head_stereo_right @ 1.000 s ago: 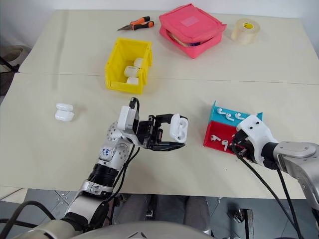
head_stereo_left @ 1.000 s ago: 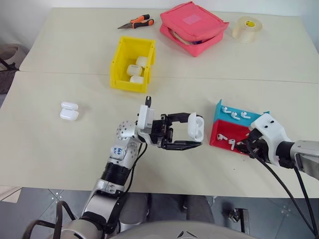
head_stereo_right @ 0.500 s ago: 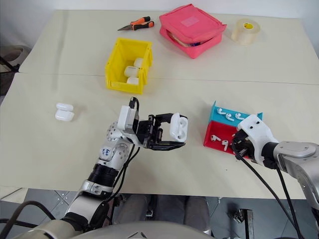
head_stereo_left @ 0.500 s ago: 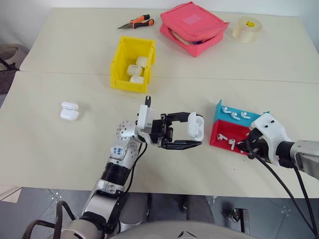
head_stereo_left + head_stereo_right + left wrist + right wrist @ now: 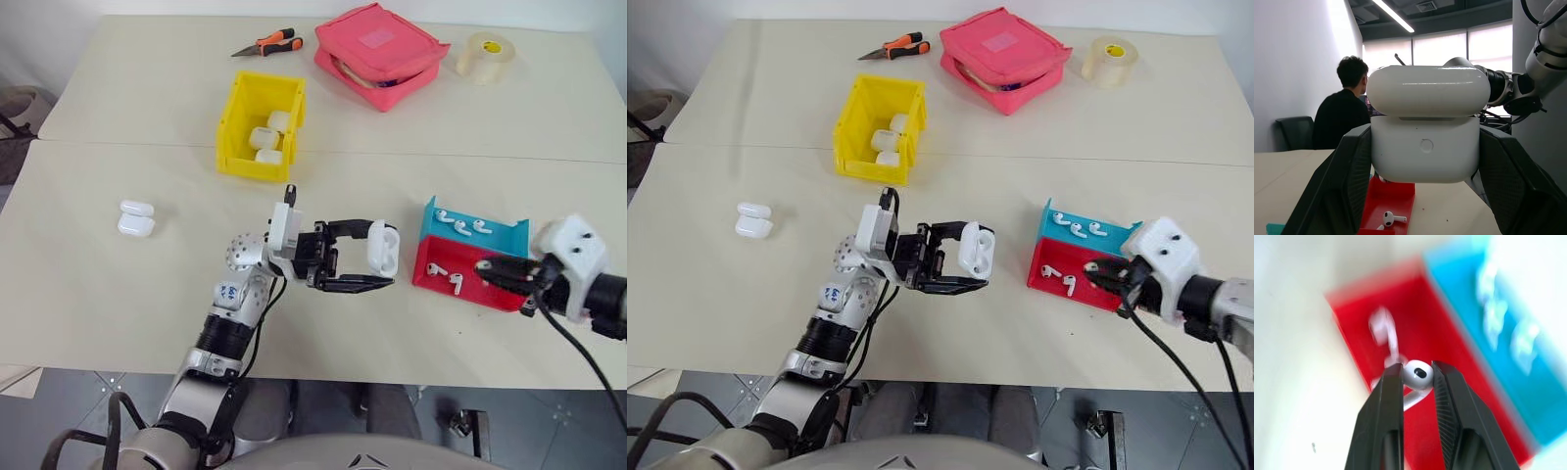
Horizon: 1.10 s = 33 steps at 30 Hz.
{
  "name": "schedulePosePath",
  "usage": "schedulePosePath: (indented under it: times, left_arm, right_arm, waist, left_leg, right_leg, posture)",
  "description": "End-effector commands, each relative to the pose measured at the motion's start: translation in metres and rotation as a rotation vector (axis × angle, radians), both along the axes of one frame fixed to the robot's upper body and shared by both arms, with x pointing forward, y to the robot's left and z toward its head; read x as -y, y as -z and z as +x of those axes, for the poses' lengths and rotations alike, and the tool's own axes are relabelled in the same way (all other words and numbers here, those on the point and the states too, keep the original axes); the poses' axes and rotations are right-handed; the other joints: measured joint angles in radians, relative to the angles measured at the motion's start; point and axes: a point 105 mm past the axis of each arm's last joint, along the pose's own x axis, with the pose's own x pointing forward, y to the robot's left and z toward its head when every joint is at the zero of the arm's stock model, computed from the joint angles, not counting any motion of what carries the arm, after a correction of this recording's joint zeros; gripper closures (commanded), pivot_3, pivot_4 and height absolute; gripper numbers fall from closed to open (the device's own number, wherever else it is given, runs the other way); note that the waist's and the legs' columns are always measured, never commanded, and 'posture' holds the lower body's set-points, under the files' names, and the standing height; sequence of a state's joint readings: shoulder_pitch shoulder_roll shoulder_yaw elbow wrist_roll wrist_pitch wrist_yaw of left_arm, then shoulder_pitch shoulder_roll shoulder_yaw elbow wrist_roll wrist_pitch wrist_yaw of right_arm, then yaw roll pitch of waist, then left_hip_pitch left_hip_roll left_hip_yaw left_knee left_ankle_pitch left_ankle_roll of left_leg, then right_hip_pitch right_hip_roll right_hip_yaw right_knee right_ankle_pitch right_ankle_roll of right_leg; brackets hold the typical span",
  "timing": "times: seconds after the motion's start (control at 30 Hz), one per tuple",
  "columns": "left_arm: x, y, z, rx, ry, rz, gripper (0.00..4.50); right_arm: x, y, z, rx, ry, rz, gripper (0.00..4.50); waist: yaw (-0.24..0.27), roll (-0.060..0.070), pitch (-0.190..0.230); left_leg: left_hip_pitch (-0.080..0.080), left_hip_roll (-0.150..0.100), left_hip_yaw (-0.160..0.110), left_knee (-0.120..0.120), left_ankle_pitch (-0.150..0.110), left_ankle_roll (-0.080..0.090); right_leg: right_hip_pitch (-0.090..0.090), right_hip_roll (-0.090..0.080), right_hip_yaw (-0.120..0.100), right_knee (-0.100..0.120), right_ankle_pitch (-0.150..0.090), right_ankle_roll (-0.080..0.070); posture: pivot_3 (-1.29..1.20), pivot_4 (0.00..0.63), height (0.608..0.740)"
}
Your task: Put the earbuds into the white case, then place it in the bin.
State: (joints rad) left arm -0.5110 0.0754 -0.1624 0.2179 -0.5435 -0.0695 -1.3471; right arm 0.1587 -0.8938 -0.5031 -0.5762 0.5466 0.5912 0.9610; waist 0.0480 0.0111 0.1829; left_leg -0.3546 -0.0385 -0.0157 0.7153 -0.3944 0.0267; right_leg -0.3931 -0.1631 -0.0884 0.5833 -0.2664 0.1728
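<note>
My left gripper (image 5: 378,257) is shut on the white case (image 5: 385,245), held above the table's middle with its lid hinged open; the left wrist view shows the case (image 5: 1425,142) clamped between both fingers. My right gripper (image 5: 482,266) hovers over the red half of the tray and is shut on one earbud (image 5: 1418,373). Two more earbuds (image 5: 437,269) lie in the red half and three earbuds (image 5: 462,226) in the teal half. The yellow bin (image 5: 228,122) stands farther back on the left, with three white cases inside.
The red-and-teal tray (image 5: 475,292) sits at the right, near the front edge. Another white case (image 5: 136,218) lies at the left. A pink pouch (image 5: 380,41), a tape roll (image 5: 486,56) and orange pliers (image 5: 268,44) line the back. A seated person (image 5: 1344,120) faces away.
My right gripper has lifted off the red half of the tray with an earbud in it, and its wrist has turned. The left gripper and the case stayed put.
</note>
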Motion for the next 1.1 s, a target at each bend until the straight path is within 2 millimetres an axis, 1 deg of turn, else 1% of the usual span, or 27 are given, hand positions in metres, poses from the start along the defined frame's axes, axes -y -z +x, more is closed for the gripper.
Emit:
schedulePosePath:
  times: [0.03, 0.07, 0.2, 0.3, 0.37, 0.43, 0.63, 1.1]
  left_arm:
    - [0.0, -0.007, 0.005, -0.032, 0.014, -0.012, 1.69]
    - [-0.001, -0.008, 0.006, -0.045, 0.013, -0.021, 1.69]
    - [-0.002, -0.008, 0.007, -0.087, 0.058, 0.021, 1.69]
    - [-0.004, -0.009, 0.008, -0.099, 0.07, 0.039, 1.69]
    - [-0.005, -0.009, 0.008, -0.11, 0.085, 0.05, 1.69]
    - [-0.006, -0.01, 0.008, -0.12, 0.099, 0.058, 1.69]
    - [-0.006, -0.014, 0.008, -0.127, 0.122, 0.063, 1.69]
    - [-0.006, -0.021, 0.006, -0.137, 0.142, 0.032, 1.69]
  right_arm:
    - [-0.023, -0.033, -0.007, 0.218, -0.146, 0.168, 4.01]
    - [-0.028, -0.035, -0.007, 0.236, -0.161, 0.196, 4.01]
    - [-0.059, -0.048, -0.008, 0.36, -0.251, 0.33, 4.01]
    - [-0.076, -0.049, -0.009, 0.388, -0.298, 0.371, 4.01]
    - [-0.091, -0.05, -0.008, 0.439, -0.335, 0.392, 4.01]
    - [-0.101, -0.05, -0.006, 0.472, -0.358, 0.406, 4.01]
    - [-0.109, -0.045, -0.004, 0.523, -0.382, 0.429, 4.01]
    - [-0.104, -0.026, 0.005, 0.538, -0.34, 0.425, 4.01]
  waist:
    - [-0.002, 0.0, 0.0]
    - [-0.002, 0.0, 0.0]
    - [-0.008, 0.0, 0.0]
    - [-0.009, 0.0, 0.0]
    - [-0.013, 0.0, 0.0]
    - [-0.019, 0.001, 0.0]
    - [-0.023, 0.001, 0.0]
    - [-0.024, 0.001, 0.0]
  left_leg:
    - [0.0, 0.0, -0.001, 0.0, 0.0, 0.0]
    - [0.0, 0.0, -0.001, 0.0, 0.0, 0.0]
    - [0.001, 0.0, -0.003, 0.0, 0.0, 0.0]
    - [0.0, 0.0, -0.004, 0.0, 0.0, -0.001]
    - [0.0, 0.0, -0.004, 0.0, 0.0, 0.0]
    - [0.0, 0.0, -0.004, 0.0, 0.0, 0.0]
    - [0.0, 0.0, -0.003, 0.0, 0.0, -0.001]
    - [0.0, 0.0, -0.002, 0.0, 0.0, -0.001]
  right_leg:
    - [0.0, 0.0, 0.0, 0.0, 0.0, 0.0]
    - [0.0, 0.0, 0.0, 0.0, 0.0, 0.0]
    - [0.0, 0.0, 0.0, 0.0, 0.0, 0.0]
    - [0.0, 0.0, 0.0, 0.001, 0.0, 0.0]
    - [0.0, 0.0, 0.001, 0.001, 0.0, 0.0]
    - [-0.001, 0.0, 0.001, 0.001, 0.0, 0.0]
    - [-0.001, 0.0, 0.001, 0.001, 0.0, 0.0]
    - [-0.001, 0.0, 0.0, 0.001, 0.0, 0.0]
  posture:
    - [0.0, 0.15, 0.74]
    - [0.0, 0.15, 0.74]
    - [0.0, 0.15, 0.74]
    - [0.0, 0.15, 0.74]
    - [0.0, 0.15, 0.74]
    - [0.0, 0.15, 0.74]
    - [0.0, 0.15, 0.74]
    - [0.0, 0.15, 0.74]
